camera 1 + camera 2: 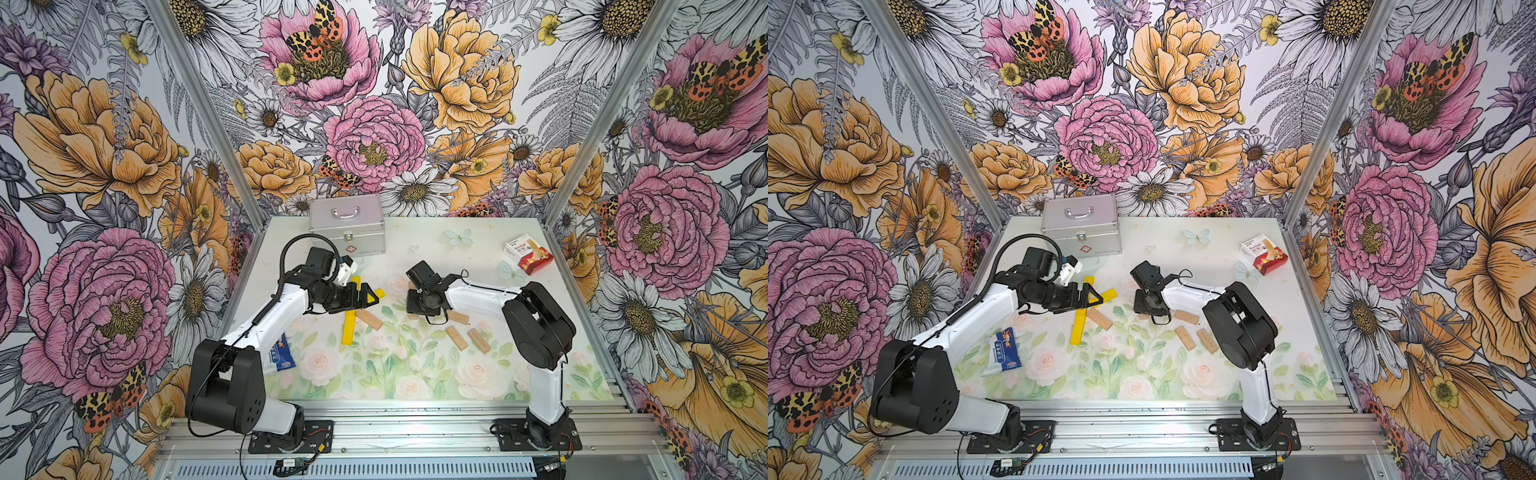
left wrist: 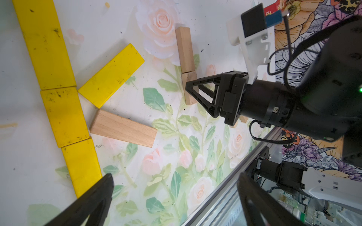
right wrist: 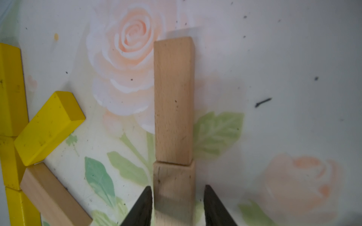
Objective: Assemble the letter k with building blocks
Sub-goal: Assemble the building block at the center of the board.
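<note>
Right gripper [image 3: 177, 205] jaws are parted slightly astride a stem block [image 3: 173, 180], seemingly released; left gripper [image 2: 175, 176] is spread wide, empty. A spare block [image 1: 456, 337] is needed next.

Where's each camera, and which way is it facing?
Top views: high over the bases, looking down; left arm and right arm show.
Left wrist: on the left arm, facing the yellow-stemmed K; open left gripper and right gripper show.
Right wrist: on the right arm, looking past its gripper at the pale wood stem.
Wrist views share the slanted yellow block.
</note>
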You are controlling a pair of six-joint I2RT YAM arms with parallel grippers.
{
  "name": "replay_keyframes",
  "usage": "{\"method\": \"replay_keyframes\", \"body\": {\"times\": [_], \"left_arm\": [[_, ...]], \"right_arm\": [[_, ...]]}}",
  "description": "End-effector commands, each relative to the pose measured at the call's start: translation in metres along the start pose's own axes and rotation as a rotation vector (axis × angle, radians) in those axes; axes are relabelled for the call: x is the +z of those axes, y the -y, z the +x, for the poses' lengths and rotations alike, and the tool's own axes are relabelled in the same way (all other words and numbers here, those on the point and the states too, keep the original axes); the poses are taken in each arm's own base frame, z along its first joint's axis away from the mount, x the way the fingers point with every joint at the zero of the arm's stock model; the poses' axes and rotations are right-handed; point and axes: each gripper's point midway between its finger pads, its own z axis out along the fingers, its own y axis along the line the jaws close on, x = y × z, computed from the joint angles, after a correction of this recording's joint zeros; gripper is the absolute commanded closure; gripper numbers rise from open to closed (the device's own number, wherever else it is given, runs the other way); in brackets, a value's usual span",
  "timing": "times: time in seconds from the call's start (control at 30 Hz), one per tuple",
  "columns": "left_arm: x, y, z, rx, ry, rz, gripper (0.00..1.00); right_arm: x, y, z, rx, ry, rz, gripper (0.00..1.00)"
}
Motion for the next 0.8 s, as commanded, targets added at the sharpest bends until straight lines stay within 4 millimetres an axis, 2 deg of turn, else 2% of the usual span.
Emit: {"method": "replay_keyframes", "body": {"times": [0.0,0.2,0.47,0.77], "left_arm": [[-0.001,0.004,-0.006,0.010,0.014,0.028,0.01],[-0.001,0.004,-0.007,0.019,0.016,0.029,0.01],[-0.003,0.004,-0.007,0.025,0.024,0.022,0.01],[-0.006,0.003,-0.009,0.031,0.038,0.008,0.01]], "right_arm": [[-0.006,0.020,0.006,-0.003,-0.009,0.066,0.51],[-0.022,0.015,-0.005,-0.036,0.041,0.050,0.44],[-0.046,-0.002,-0.015,-0.060,0.081,-0.013,0.34],[-0.078,-0.010,-0.020,-0.074,0.135,-0.063,0.30]]}}
